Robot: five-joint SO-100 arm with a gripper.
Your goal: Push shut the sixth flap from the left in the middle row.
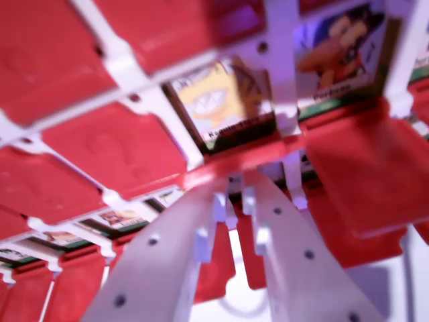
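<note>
My gripper (234,201), two white ribbed plastic fingers set narrowly apart and holding nothing, noses against a raised red flap (251,155) on the white-framed board (127,67); glossy cartoon cards (221,100) show above, blurred.

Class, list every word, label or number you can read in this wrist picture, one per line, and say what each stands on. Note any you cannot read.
None can be read with certainty.
Yellow picture card: a name strip along its bottom edge, too blurred to read.
Orange-figure card: a name strip below the figure, also too blurred.
Small cards at lower left: print too small and blurred.
Red flaps: no text seen.
</note>
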